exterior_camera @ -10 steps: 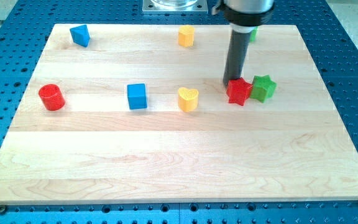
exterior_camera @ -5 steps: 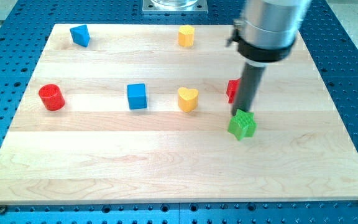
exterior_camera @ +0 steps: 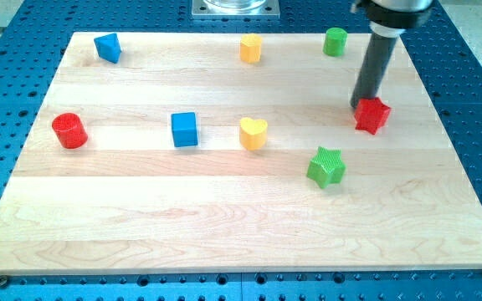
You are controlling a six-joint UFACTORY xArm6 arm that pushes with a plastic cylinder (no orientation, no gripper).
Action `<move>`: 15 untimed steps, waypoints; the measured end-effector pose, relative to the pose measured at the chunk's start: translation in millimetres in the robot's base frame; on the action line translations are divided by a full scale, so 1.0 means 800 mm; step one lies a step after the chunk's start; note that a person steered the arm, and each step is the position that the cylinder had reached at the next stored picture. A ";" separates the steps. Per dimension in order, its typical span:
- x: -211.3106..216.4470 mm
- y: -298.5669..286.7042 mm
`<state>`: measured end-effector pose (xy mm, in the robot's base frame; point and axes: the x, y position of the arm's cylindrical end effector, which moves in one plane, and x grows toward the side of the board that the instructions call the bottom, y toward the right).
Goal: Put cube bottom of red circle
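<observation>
Nearest is the green star (exterior_camera: pixel 325 166), lower right of centre on the wooden board (exterior_camera: pixel 224 226). Mid row: red circle (exterior_camera: pixel 69 130) far left, blue cube (exterior_camera: pixel 185 130) (well apart to its right), yellow heart (exterior_camera: pixel 253 133). My tip (exterior_camera: pixel 359 106) touches the red star (exterior_camera: pixel 372 115); it holds nothing, and the rod's top is cropped.
</observation>
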<state>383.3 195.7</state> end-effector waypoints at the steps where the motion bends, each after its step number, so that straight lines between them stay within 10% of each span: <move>1: 0.017 -0.009; 3: 0.012 -0.136; 8: 0.020 -0.155; 10: 0.032 -0.318; 12: 0.148 -0.382; 15: 0.103 -0.415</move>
<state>465.8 -136.2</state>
